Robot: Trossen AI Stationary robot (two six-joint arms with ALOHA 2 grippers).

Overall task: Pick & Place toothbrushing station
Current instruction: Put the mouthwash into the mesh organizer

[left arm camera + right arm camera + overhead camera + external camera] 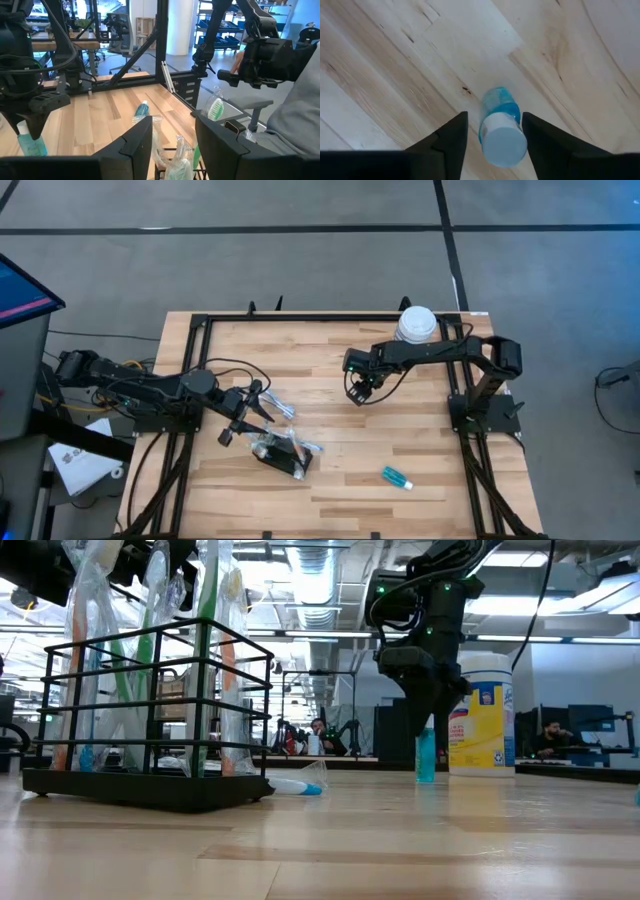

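Observation:
The toothbrushing station [283, 455] is a black wire rack [150, 780] standing on its flat base at the table's near left, with several plastic-wrapped toothbrushes [215, 650] upright in it. My left gripper [258, 408] hovers level over it, open; the tops of the wrappers [167, 150] rise between its fingers. At the table's middle my right gripper [358, 392] points down, open, over a small blue bottle [500, 107] that stands upright on the table [425, 755]. Its fingers are on either side of the bottle's white cap [502, 145]. My right gripper comes from above with one finger on each side of the bottle's white cap. A gap shows beside one finger [455, 132]. The other finger [540, 135] is right at the cap's edge, and I cannot tell whether it touches. I cannot tell whether my left gripper touches the wrappers.
A white-lidded canister with a yellow label [415, 323] stands at the far right [480, 715]. A second blue bottle [397, 477] lies on its side near the front right. A wrapped toothbrush [295, 785] lies beside the rack. Black frame rails [300, 317] edge the table.

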